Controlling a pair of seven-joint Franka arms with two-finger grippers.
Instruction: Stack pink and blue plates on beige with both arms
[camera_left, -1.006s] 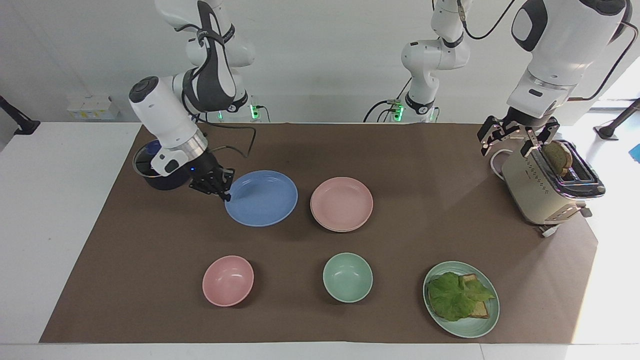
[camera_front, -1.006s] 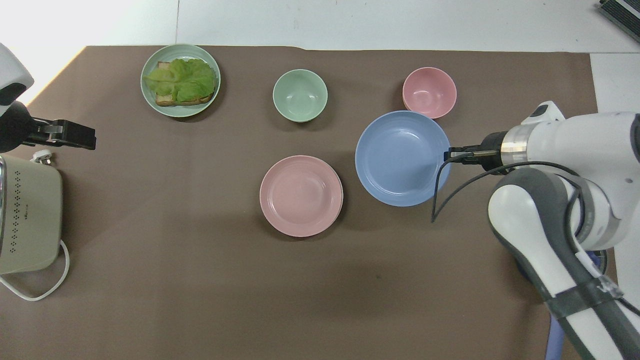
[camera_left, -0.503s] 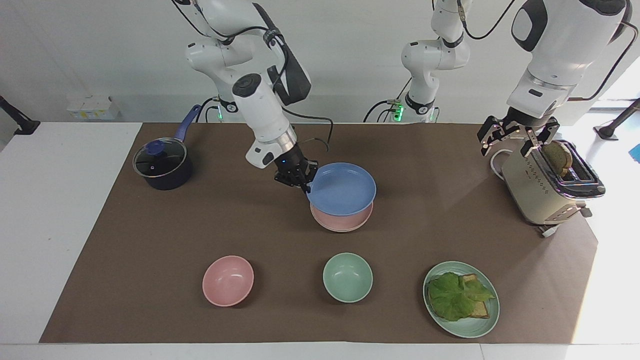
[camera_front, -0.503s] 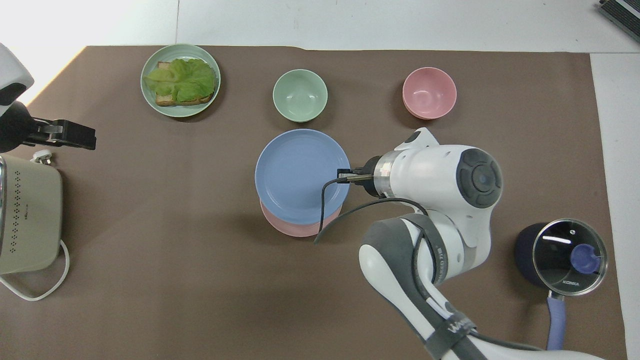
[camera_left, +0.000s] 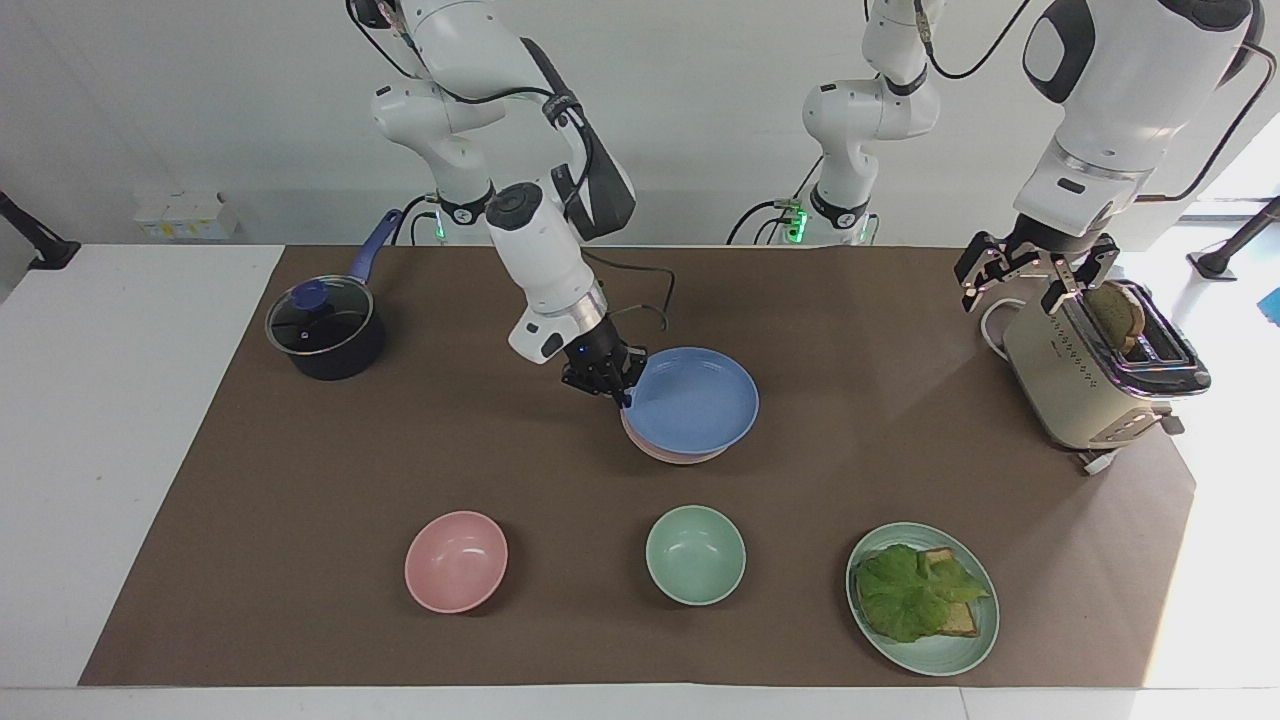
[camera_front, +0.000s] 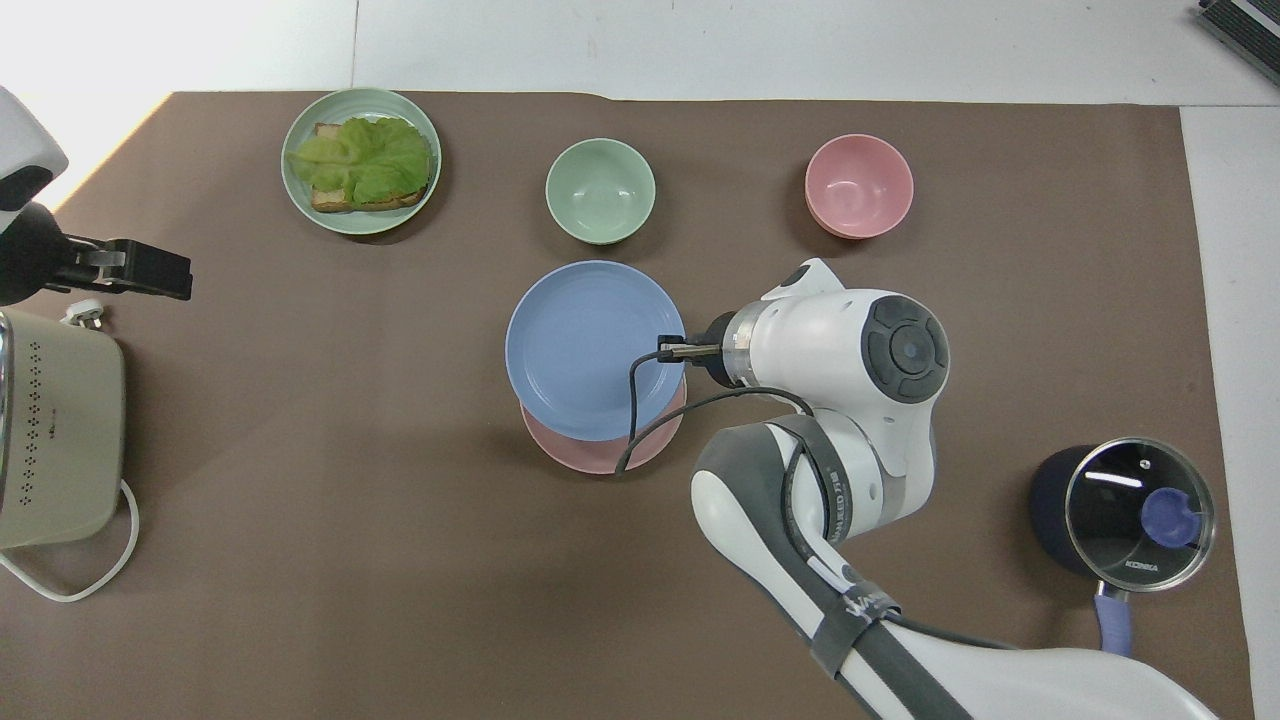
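While the blue plate hangs over the stack, these points hold:

Right gripper (camera_left: 612, 385): closed on the rim of the blue plate (camera_left: 695, 400), at the edge toward the right arm's end of the counter (camera_left: 300, 480).
Blue plate: tilted a little, just over the pink plate (camera_left: 668, 452); I cannot tell if they touch.
Pink plate: mid counter, mostly covered.
Left gripper (camera_left: 1030, 275): fingers wide apart, holding nothing, waiting over the toaster (camera_left: 1090, 370).
Handling: the plates look light, stiff and smooth; I judge a thin rim pinch can slip or let the plate swing, so the rim is the only good hold.
Hidden: the beige plate is not clearly visible; it probably lies under the pink one.
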